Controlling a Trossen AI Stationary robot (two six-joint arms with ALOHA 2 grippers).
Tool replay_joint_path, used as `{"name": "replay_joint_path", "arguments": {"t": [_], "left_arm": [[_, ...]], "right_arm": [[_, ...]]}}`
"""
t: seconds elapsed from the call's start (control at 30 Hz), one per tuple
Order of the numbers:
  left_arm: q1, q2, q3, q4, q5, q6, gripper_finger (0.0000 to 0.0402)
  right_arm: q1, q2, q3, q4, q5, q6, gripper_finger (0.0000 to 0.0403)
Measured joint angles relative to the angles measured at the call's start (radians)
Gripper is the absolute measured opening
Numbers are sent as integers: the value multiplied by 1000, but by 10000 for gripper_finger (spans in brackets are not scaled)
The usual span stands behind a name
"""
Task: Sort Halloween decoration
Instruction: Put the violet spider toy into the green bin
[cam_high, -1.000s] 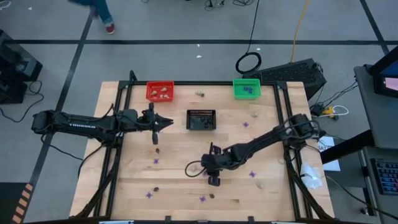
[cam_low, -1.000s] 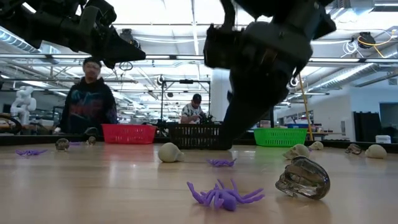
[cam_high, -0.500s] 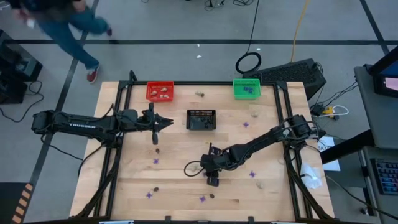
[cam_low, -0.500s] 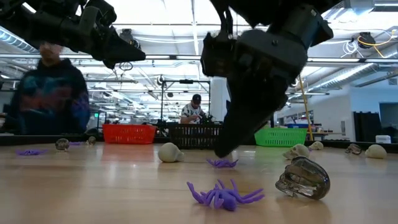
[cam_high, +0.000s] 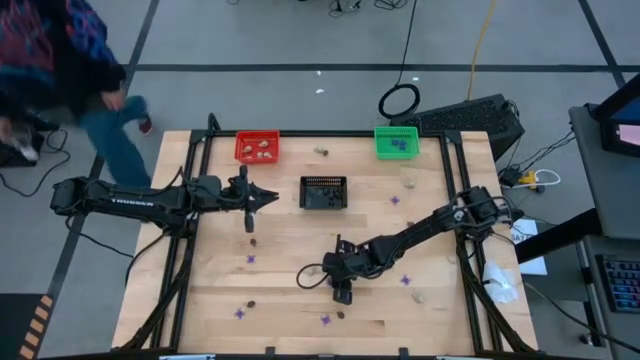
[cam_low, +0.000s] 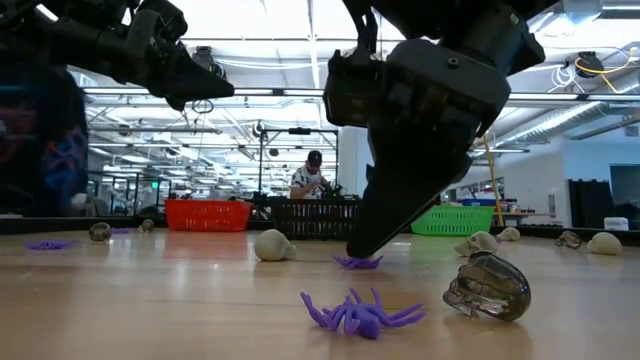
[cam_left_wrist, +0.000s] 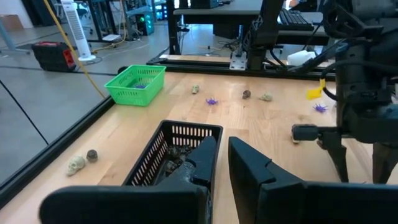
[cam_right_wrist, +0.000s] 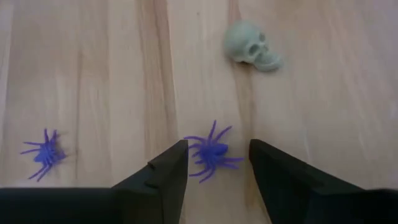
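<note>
The right gripper (cam_right_wrist: 214, 163) is positioned low over the worktop (cam_right_wrist: 112, 74) with jaws open astride a purple spider (cam_right_wrist: 210, 151). The spider is judged light, with flexible thin legs; its central body should be pinched. The left gripper (cam_left_wrist: 221, 163) is held near the black basket (cam_left_wrist: 168, 146); it is nearly closed.

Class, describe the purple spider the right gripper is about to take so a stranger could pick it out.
Start at the black basket mid-table, then follow the right gripper down to the wood. The purple spider lies between its open fingers, beside a pale skull; another spider lies apart.
</note>
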Motion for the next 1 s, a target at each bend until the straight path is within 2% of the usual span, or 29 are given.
{"name": "replay_joint_path", "arguments": {"t": [0.2, 0.47, 0.77, 1.0], "left_arm": [[0, 0, 0, -5, 0, 0, 35], [0, 0, 0, -6, 0, 0, 35], [0, 0, 0, -7, 0, 0, 35], [0, 0, 0, -10, 0, 0, 35]], "right_arm": [[-5, 14, 2, -5, 25, -4, 169], [-18, 17, 2, -61, 26, -14, 145], [-24, 15, 24, -79, 25, -61, 144], [-4, 20, 120, -245, 26, -125, 166]]}}
